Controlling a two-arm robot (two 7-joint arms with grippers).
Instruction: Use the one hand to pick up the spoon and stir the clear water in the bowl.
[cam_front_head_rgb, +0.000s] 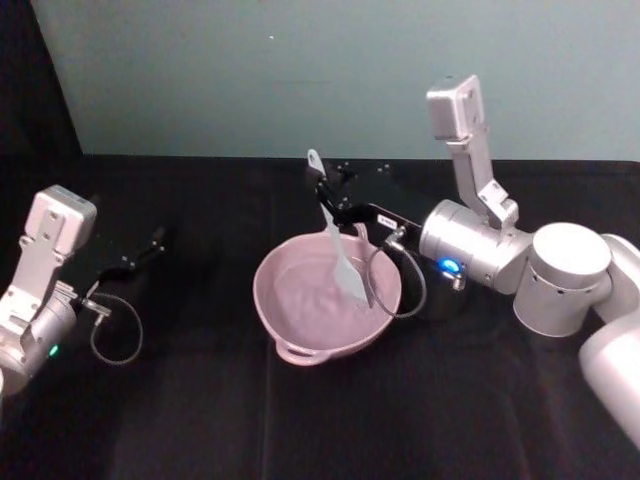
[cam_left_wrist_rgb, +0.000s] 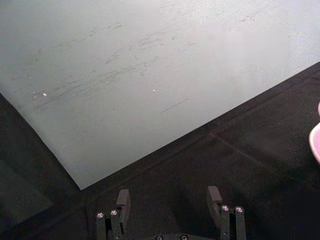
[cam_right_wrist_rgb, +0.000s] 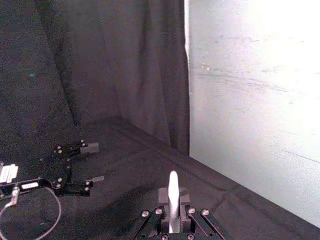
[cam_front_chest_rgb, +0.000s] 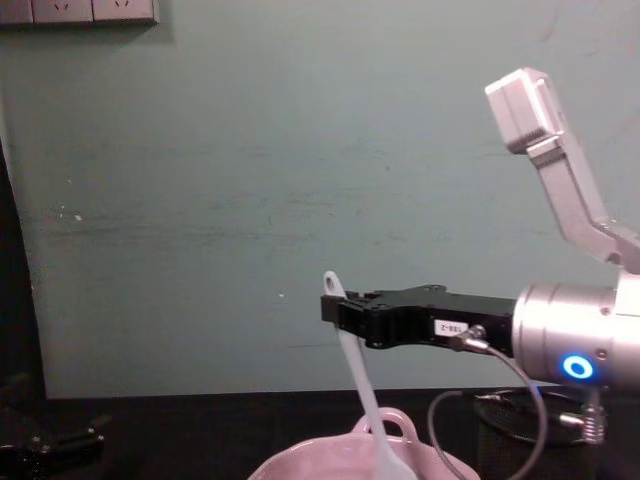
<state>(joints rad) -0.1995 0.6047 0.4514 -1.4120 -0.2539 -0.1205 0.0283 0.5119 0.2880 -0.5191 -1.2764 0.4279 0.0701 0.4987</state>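
The pale pink bowl (cam_front_head_rgb: 278, 335) stands mid-table, its loop handle toward me, and the clear water (cam_front_head_rgb: 310, 300) in it barely shows. My right gripper (cam_front_head_rgb: 326, 196) hovers over the bowl's far rim, shut on the handle of the white spoon (cam_front_head_rgb: 335, 245). The spoon leans down into the bowl with its flat blade inside. From the chest, the right gripper (cam_front_chest_rgb: 338, 308) pinches the spoon (cam_front_chest_rgb: 362, 385) below its hole, above the bowl (cam_front_chest_rgb: 300, 468). The spoon (cam_right_wrist_rgb: 173, 199) stands between the pads in the right wrist view. My left gripper (cam_front_head_rgb: 157, 241) rests open at the far left.
A black wire-mesh cup (cam_front_chest_rgb: 510, 432) stands right of the bowl, under my right wrist. A cable loops off each wrist. The left gripper (cam_left_wrist_rgb: 169, 201) faces the teal wall, with the bowl's edge (cam_left_wrist_rgb: 316, 142) at one side. Black cloth covers the table.
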